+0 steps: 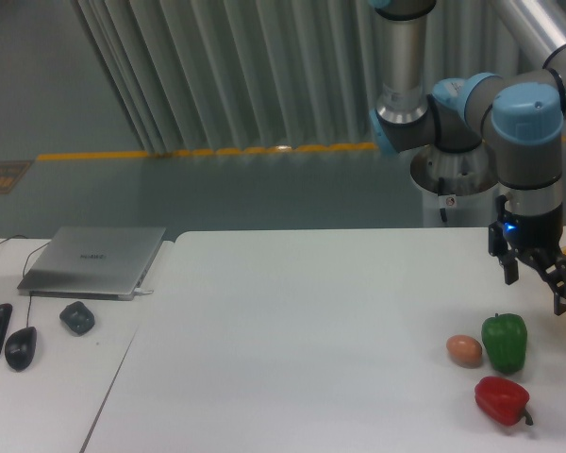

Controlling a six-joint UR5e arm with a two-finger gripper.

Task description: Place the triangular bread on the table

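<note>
While the arm reaches in from the upper right, we see its silver and light-blue joints folded near the base and its last link pointing straight down, so the wrist hangs vertical over the right end of the table (292,321). At the end of that link the pincer (538,281) hovers above the surface, clear of everything on it; its two dark fingers are spread apart with open space between them, and we see nothing held there. Just below and slightly left of the pincer stands a green pepper (504,342), with a brown egg (464,350) touching or just beside its left flank and a red pepper (501,400) lying nearer the front edge. We cannot make out the triangular bread anywhere; only a small yellowish patch shows at the right border beside the pincer, too cropped to identify. On the narrower desk at left sit a closed laptop (94,260), a mouse (20,347) and a small dark object (76,317).
</note>
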